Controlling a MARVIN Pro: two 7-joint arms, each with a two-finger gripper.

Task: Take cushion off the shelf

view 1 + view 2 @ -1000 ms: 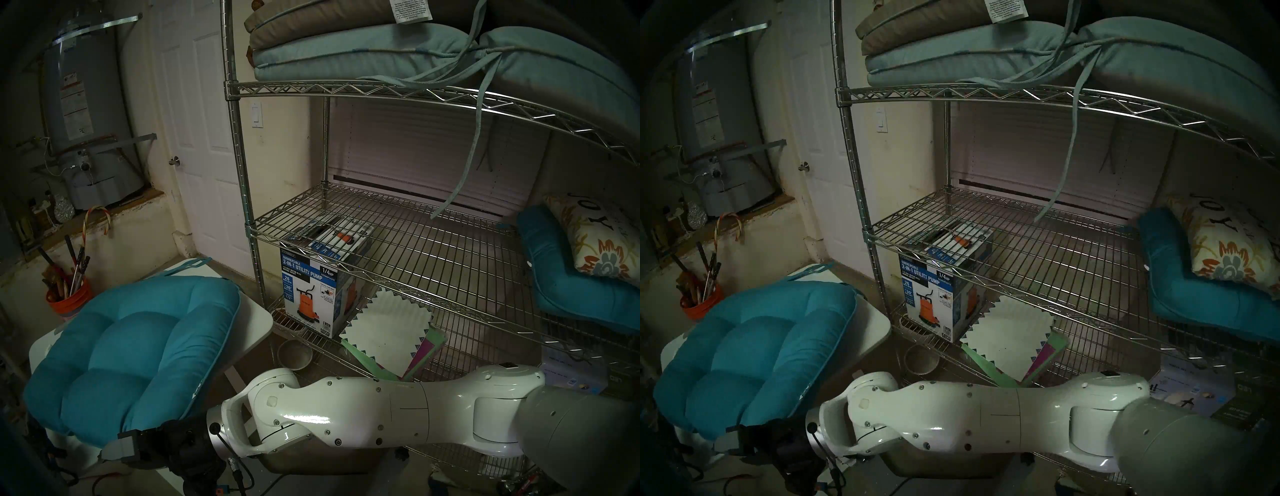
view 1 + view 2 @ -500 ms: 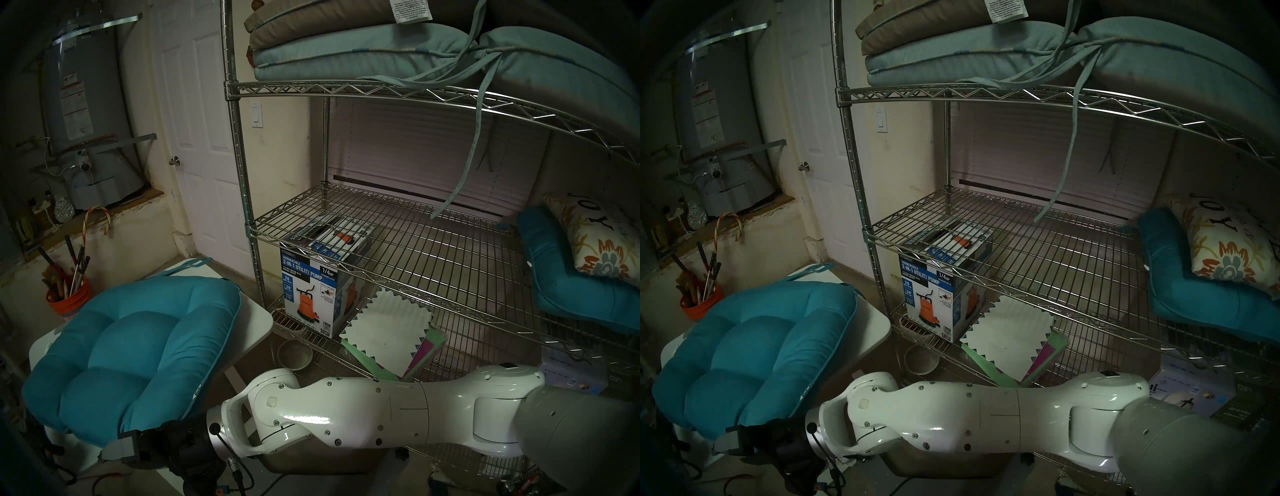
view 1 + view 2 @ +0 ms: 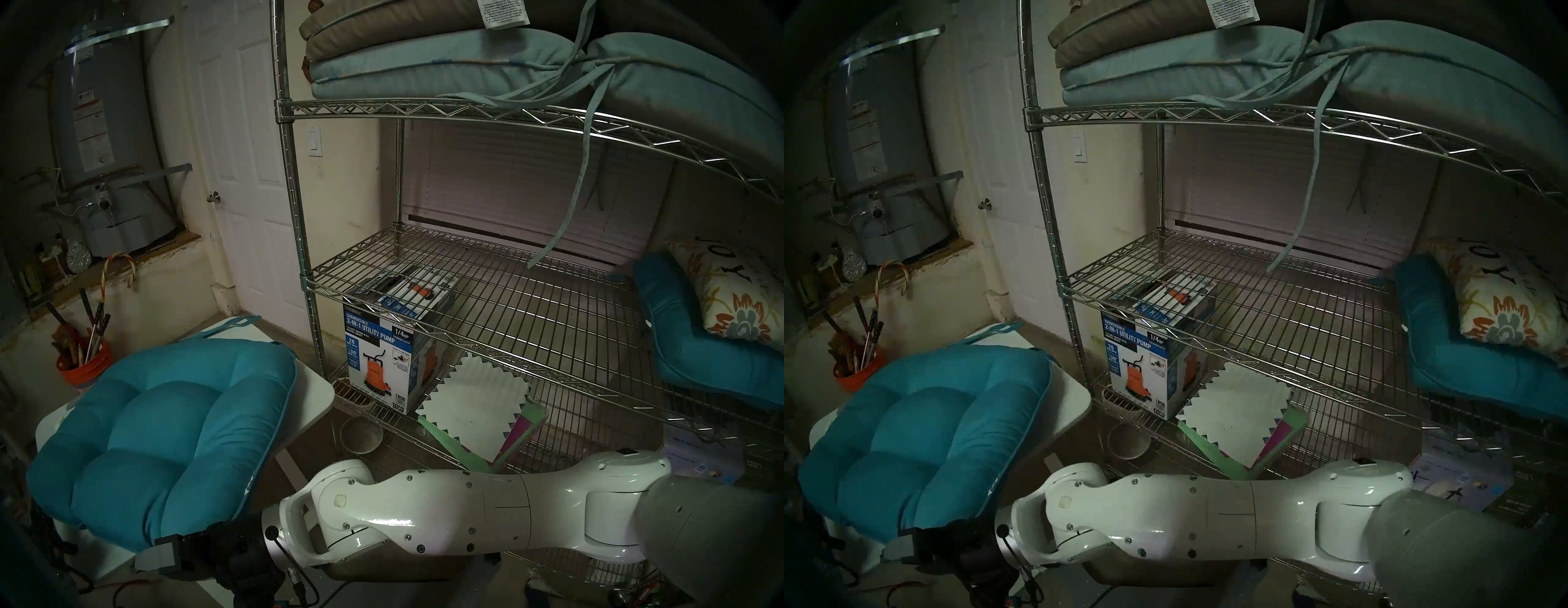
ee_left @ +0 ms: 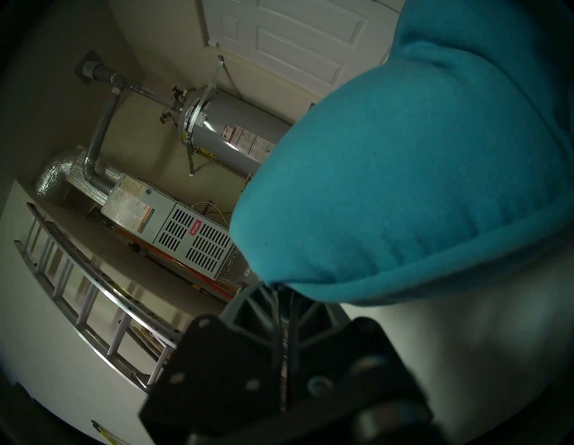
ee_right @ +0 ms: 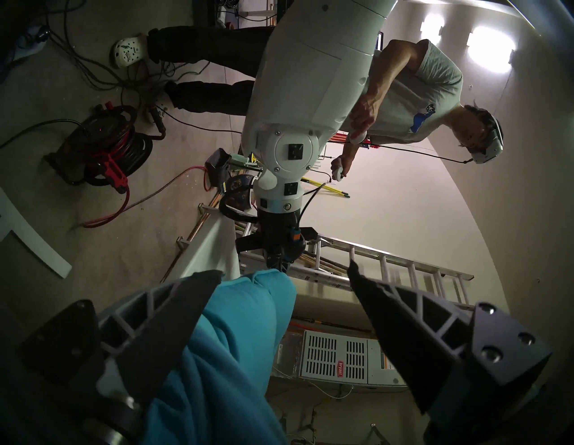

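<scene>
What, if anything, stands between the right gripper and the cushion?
Nothing visible. In the right wrist view the right gripper is open and the cushion lies between its fingers, with no other thing in the gap. The cushion is off the shelf, on the table.

Teal-blue cushion (image 3: 165,441) — chrome shelf (image 3: 466,111) — orange-flowered pillow (image 3: 740,297)

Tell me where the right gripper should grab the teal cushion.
Pinch the cushion at its near edge, coming in level from the robot's side. It lies flat on the table, puffy in the middle, thinner at the rim; the right gripper is open with that edge between its fingers.
</scene>
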